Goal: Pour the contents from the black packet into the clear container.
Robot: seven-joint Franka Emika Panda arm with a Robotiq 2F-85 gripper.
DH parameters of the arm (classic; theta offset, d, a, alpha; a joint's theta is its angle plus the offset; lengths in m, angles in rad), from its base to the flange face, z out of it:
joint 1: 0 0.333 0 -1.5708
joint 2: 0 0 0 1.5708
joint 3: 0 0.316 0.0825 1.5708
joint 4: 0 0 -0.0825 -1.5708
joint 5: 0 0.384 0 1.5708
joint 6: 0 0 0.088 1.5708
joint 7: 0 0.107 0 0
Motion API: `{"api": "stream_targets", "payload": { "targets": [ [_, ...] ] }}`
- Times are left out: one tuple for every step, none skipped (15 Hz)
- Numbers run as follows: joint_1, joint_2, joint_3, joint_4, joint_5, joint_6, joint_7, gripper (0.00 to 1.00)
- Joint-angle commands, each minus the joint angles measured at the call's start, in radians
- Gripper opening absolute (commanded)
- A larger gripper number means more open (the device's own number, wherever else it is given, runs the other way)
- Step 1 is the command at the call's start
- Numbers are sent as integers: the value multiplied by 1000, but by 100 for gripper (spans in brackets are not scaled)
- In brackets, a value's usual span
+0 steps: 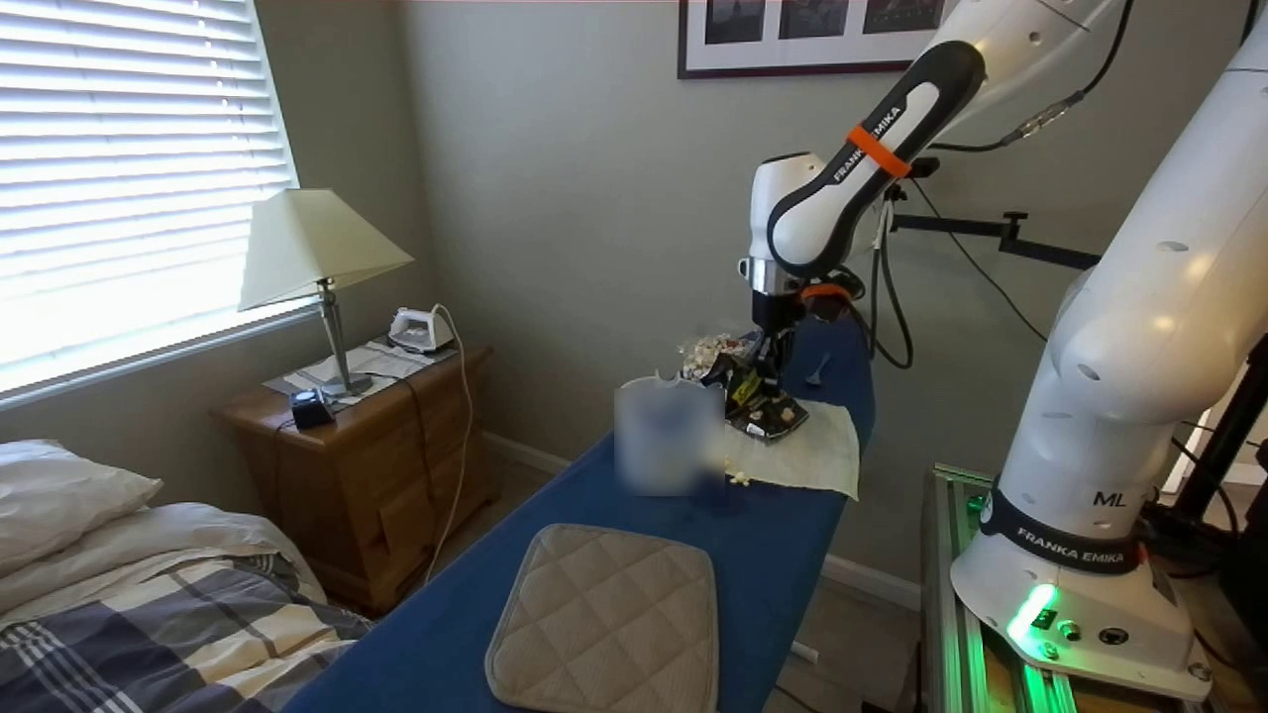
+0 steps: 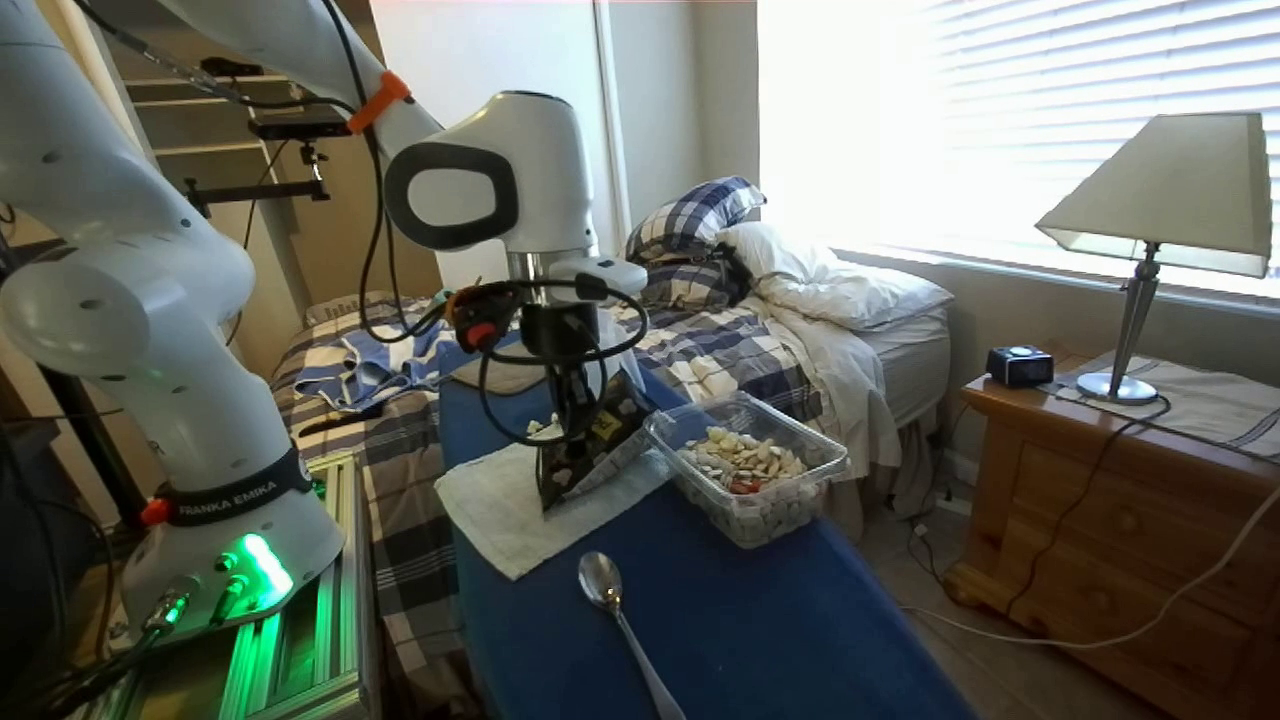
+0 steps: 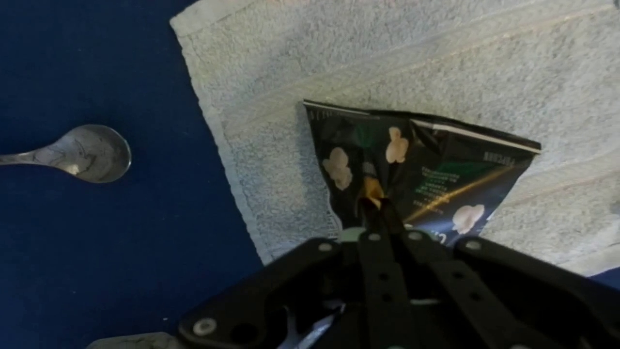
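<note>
The black packet (image 1: pixel 778 416) shows in both exterior views (image 2: pixel 618 425) and in the wrist view (image 3: pixel 445 179), with printed popcorn pieces and a yellowish stripe. My gripper (image 1: pixel 768 371) points down and is shut on it; the pinched fold shows at the fingertips in the wrist view (image 3: pixel 375 206). In an exterior view the gripper (image 2: pixel 575 425) holds the packet tilted over the white cloth (image 2: pixel 530 530). I cannot tell whether its low corner touches the cloth. The clear container (image 1: pixel 669 436) stands upright beside the packet; it is blurred in one exterior view.
A clear rectangular tub (image 2: pixel 750 500) of pale pieces with some red stands beside the packet. A spoon (image 2: pixel 600 585) lies near the cloth, also in the wrist view (image 3: pixel 92 152). Pale crumbs (image 1: pixel 738 479) lie by the cloth. A grey quilted pad (image 1: pixel 614 614) lies on the blue board.
</note>
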Motion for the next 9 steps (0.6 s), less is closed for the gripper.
{"api": "stream_targets", "payload": {
  "targets": [
    [20,-54,43,2,29,-69,51,0],
    [27,-68,56,4,34,-94,69,0],
    [31,-84,72,6,30,-113,98,0],
    [32,-96,87,7,20,-122,127,0],
    [32,-105,103,8,12,-129,162,0],
    [32,-101,117,23,10,-126,202,0],
    [31,-104,133,35,8,-142,239,0],
    [29,-105,147,49,4,-154,275,0],
    [26,-106,162,68,-1,-173,313,0]
  ]
}}
